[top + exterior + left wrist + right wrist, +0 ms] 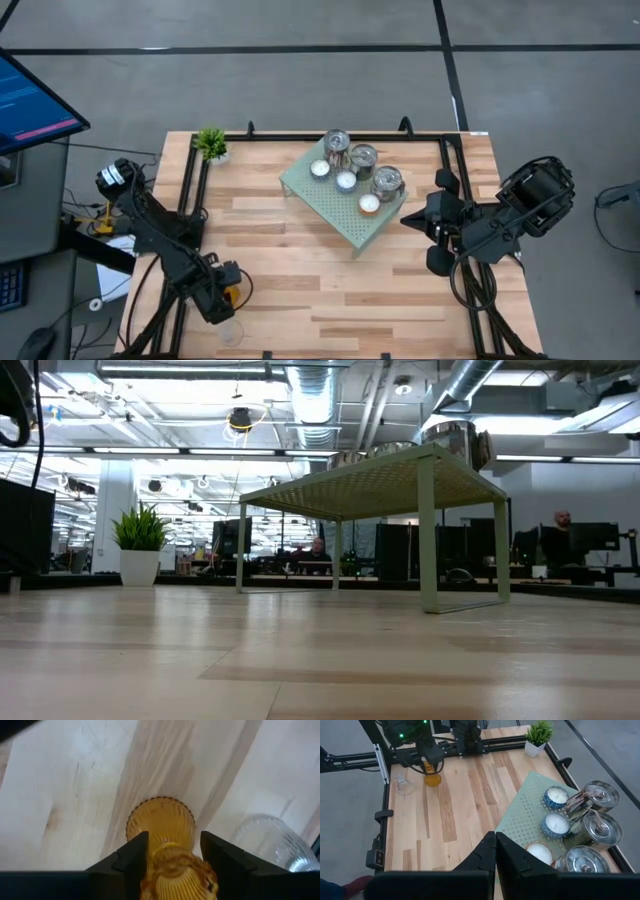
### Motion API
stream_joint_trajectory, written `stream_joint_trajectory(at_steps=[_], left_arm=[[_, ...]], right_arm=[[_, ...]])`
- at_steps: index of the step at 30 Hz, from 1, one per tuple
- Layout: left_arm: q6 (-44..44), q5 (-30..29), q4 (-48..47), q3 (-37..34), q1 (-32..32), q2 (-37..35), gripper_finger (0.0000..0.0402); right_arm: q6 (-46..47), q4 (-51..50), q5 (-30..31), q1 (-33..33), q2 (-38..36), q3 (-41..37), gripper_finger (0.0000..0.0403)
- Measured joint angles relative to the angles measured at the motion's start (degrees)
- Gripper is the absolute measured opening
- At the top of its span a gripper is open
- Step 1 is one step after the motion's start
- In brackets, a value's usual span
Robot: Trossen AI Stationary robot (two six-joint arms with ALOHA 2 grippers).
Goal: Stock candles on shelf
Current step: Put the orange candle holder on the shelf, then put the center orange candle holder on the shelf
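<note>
An amber ribbed glass candle holder [160, 822] stands on its foot on the wooden table near the front left corner [233, 294]. My left gripper [174, 852] points down over it. The fingers stand close on either side of the narrow waist, with a thin gap at one finger. The mint-green shelf [345, 215] at the table's middle back carries three silver tins [363, 157] and several small white candles [346, 181]. My right gripper [496, 850] hangs shut, high above the table right of the shelf [520, 820], with nothing in it.
A clear glass holder [230, 333] stands just nearer the front edge than the amber one [272, 842]. A small green potted plant [211, 143] sits at the back left corner. Bare wood lies between the amber glass and the shelf. Black rails frame the table.
</note>
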Motion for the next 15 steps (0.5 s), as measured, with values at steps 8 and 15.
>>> stream_joint_trajectory(at_steps=[8,15], left_arm=[[4.15,-0.65,1.02,-1.52,2.76,-0.22,0.0166],[14.47,-2.38,1.20,-2.80,11.49,0.02,0.0164]], right_arm=[[0.00,0.00,-1.11,0.02,0.00,0.00,0.0000],[-0.02,0.00,-1.09,0.02,0.00,0.00,0.0000]])
